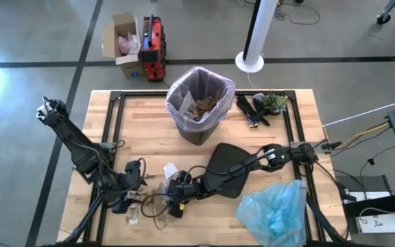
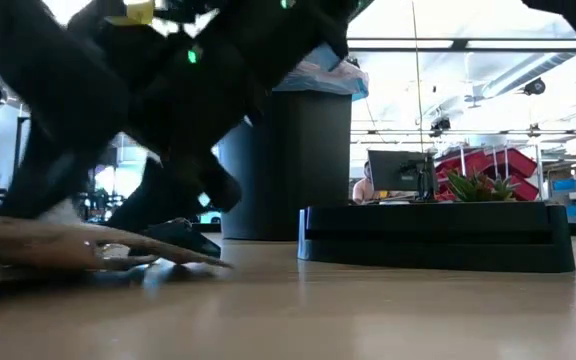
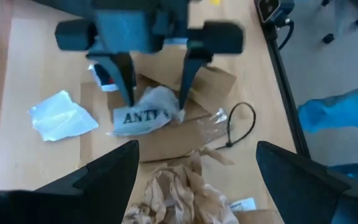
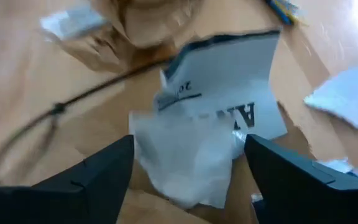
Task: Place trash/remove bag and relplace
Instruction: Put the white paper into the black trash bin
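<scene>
The trash lies in a loose heap [image 1: 149, 199] near the table's front left: crumpled brown paper [image 3: 179, 193], a white scrap [image 3: 61, 115] and a white printed wrapper [image 3: 142, 115] resting on flat brown paper. My right gripper [image 3: 154, 93] is open over the wrapper, one finger on each side of it. The wrapper [image 4: 216, 112] fills its wrist view ahead of the open gripper [image 4: 188, 180]. My left gripper [image 3: 194, 180] is open just left of the heap, above the crumpled paper. The pink-lavender bag [image 1: 201, 86] lines the dark bin and holds brown trash. My right gripper comes slanting down from the table's right, and its fingertips [image 3: 182, 99] stand at the two sides of the printed wrapper's upper edge [image 3: 160, 99]. Whether they touch it, I cannot tell. The wrapper lies crumpled on the brown paper.
A crinkly light blue plastic bag [image 1: 276, 213] lies at the front right. A flat black object [image 1: 225, 161] sits under the right arm. A black-and-green clump [image 1: 262, 106] lies right of the bin. A black cable loop [image 3: 241, 124] lies beside the heap.
</scene>
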Controlling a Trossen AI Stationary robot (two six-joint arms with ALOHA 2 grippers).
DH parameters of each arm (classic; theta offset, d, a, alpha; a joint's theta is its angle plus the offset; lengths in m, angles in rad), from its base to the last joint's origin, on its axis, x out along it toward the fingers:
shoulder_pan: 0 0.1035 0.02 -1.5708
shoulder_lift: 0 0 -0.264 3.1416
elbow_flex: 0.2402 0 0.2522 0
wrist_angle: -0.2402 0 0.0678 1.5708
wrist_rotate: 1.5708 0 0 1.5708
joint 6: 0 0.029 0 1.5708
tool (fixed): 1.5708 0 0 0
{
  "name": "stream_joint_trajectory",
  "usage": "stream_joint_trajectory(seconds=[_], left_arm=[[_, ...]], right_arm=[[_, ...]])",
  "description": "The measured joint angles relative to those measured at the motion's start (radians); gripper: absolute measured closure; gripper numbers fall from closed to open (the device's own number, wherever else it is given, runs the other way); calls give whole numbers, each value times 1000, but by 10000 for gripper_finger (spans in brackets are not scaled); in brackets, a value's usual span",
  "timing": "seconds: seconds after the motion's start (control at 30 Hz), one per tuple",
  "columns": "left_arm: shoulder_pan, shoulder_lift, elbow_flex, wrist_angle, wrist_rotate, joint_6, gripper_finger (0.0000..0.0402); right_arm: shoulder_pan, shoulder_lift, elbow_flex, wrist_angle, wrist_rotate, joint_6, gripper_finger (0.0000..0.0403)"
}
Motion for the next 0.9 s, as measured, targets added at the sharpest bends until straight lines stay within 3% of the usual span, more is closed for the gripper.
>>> stream_joint_trajectory(seconds=[0.1, 0.23, 0.63, 0.8, 0.9], left_arm=[[0, -5, -24, 32, 0, -3, 93], [0, -13, -33, 54, -1, -3, 93], [0, -15, -39, 70, -3, -9, 93], [0, -15, -39, 70, -3, -18, 93], [0, -15, -40, 70, -12, -18, 93]], right_arm=[[0, 6, 0, 14, 0, 14, 112], [0, 6, 0, 13, 1, 4, 154], [-14, -37, -1, 6, -1, 18, 389], [-20, -155, 1, 13, 32, -42, 381], [-23, -234, 1, 9, 129, -131, 382]])
